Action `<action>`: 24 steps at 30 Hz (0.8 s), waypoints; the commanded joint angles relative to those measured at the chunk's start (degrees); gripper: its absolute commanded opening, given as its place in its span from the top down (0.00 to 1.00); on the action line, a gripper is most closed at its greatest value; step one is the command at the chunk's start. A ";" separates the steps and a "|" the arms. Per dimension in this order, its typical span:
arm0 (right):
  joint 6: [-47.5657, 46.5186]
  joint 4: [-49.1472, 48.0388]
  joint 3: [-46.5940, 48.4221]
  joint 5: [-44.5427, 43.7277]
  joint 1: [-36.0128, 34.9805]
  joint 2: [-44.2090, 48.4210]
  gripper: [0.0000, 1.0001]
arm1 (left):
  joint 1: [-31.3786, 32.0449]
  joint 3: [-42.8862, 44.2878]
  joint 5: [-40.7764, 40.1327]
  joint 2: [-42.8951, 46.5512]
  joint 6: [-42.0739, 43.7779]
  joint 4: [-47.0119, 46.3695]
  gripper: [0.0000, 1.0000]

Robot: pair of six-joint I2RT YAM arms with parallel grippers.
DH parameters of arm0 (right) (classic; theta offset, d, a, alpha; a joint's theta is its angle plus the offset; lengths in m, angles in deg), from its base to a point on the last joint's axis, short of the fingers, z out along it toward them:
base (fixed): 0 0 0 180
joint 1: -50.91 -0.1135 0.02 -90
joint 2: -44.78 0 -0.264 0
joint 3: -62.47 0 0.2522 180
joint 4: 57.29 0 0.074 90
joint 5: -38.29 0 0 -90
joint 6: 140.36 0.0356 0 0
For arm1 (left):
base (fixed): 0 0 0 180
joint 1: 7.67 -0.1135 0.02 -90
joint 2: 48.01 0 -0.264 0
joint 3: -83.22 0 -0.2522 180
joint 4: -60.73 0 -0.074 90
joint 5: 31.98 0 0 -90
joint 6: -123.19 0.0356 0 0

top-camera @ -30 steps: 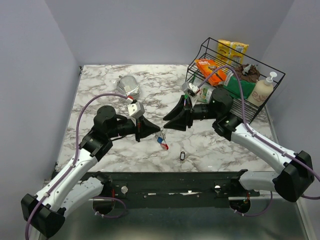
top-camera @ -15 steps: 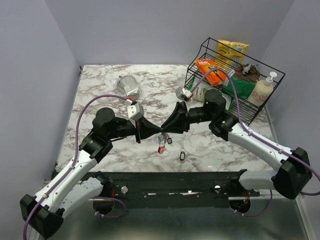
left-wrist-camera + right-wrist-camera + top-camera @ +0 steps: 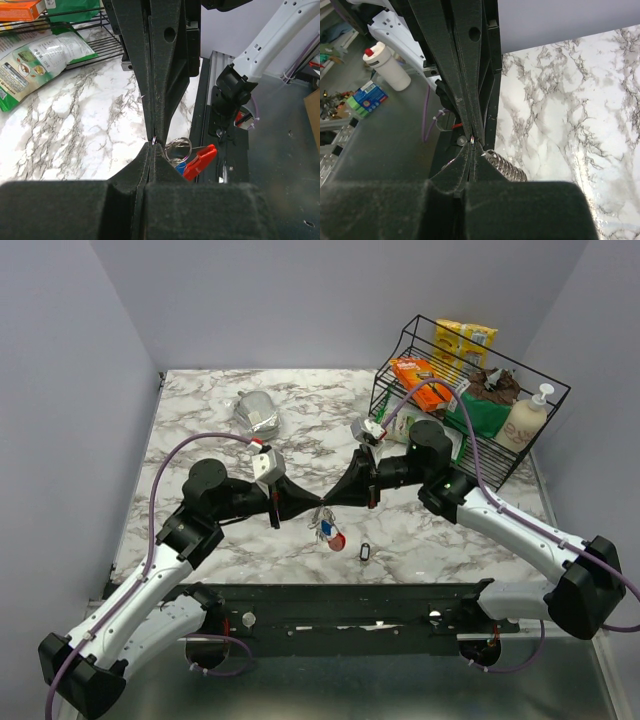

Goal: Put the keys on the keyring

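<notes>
moved: our right gripper (image 3: 337, 500) closed on the keyring (image 3: 328, 533) | left gripper (image 3: 303, 510) pinches it too | we should spread the ring gently, tips steady

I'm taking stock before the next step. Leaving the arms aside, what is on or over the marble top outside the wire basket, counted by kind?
keyring, hanging at the fingers with a red and a blue tag: 1
loose dark key, lying on the marble: 1
crumpled silver packet: 1
Total: 3
</notes>
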State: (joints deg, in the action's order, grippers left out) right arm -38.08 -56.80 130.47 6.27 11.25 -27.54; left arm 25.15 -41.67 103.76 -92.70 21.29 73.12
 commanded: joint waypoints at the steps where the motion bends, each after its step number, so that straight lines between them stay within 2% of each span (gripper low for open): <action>1: -0.24 0.19 -0.45 -2.07 -0.07 0.68 0.99 | 0.84 -0.65 1.02 1.80 -1.28 -4.61 1.00; 4: 0.47 -0.08 -0.63 -3.48 -0.07 1.47 0.99 | 0.84 -0.65 -0.21 2.06 -1.63 -4.52 0.94; 9: 1.52 -1.66 -1.76 -6.12 -0.07 3.84 0.99 | 0.84 -1.79 -1.61 3.73 -0.93 -4.70 0.68; 12: 2.40 -2.45 -2.38 -8.14 -0.07 5.33 0.99 | 0.84 -1.97 -2.75 4.61 -1.02 -4.87 0.59; 18: 6.00 -9.48 -5.72 -9.37 -0.07 7.18 0.99 | 0.84 -3.72 -2.93 5.31 -3.30 -9.43 0.51; 24: 10.48 -22.49 -11.69 -8.05 0.02 10.87 0.99 | 0.84 -6.44 -1.53 4.87 -6.64 -17.86 0.52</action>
State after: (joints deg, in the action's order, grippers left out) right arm -31.44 -67.75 121.34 -1.49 11.17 -19.56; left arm 25.83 -46.33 101.99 -87.98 17.42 63.55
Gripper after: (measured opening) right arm 0.012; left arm 0.491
